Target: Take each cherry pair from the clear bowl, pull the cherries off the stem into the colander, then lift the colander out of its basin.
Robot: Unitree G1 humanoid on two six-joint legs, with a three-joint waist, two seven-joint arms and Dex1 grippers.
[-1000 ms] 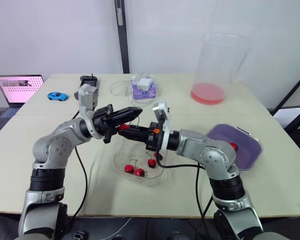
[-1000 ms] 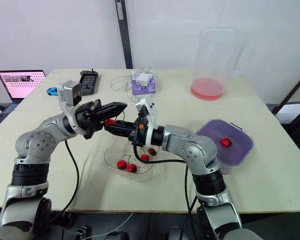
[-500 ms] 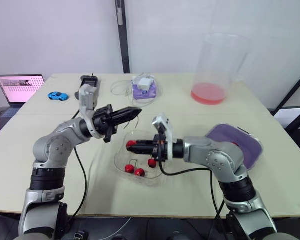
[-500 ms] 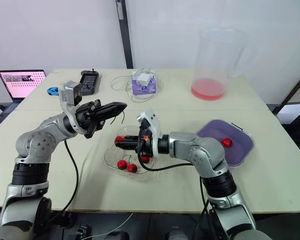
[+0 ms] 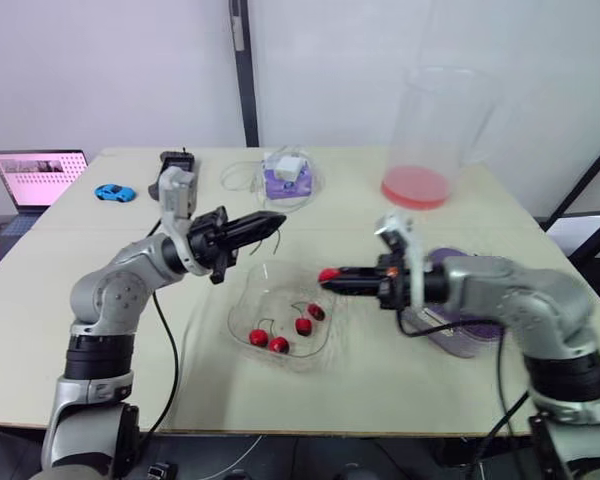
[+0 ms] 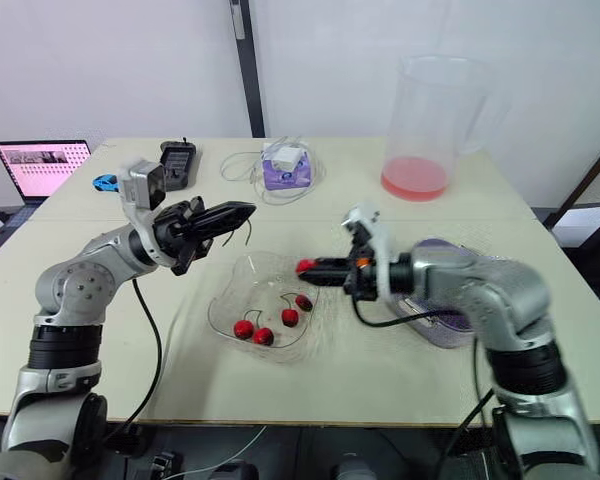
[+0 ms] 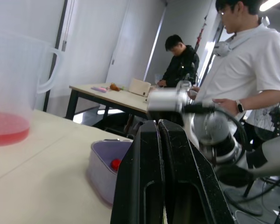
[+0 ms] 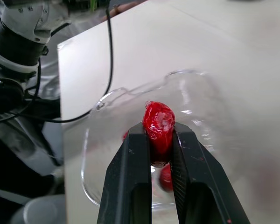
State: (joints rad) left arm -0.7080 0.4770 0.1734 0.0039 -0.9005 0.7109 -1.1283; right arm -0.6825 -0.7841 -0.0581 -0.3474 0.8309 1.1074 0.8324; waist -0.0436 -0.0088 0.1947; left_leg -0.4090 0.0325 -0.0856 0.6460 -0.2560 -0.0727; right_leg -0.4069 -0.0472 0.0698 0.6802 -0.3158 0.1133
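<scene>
desk (image 5: 100, 300) carries everything, with a tall clear jug (image 5: 442, 120) holding a little red liquid at its far right and an open laptop (image 5: 38, 172) off its far left corner. purple colander (image 7: 100, 168) sits at the right side, partly hidden behind the right arm, and the left wrist view shows one cherry (image 7: 115, 164) lying in it. clear bowl (image 5: 250, 300) stands mid-desk between the two arms, well apart from the jug, with four cherries (image 5: 279, 345) lying in it, some joined by stems. right tool (image 5: 338, 277) hangs low over the bowl's edge on the colander side, its fingers closed tight on a single red cherry (image 8: 158, 123) that sits clamped between the tips. left tool (image 5: 268, 221) is raised above the bowl's far left side and points toward the right arm, its fingers pressed flat together with what looks like a thin stem (image 6: 247, 232) hanging from the tip. small blue toy car (image 5: 113, 192) lies near the laptop.
</scene>
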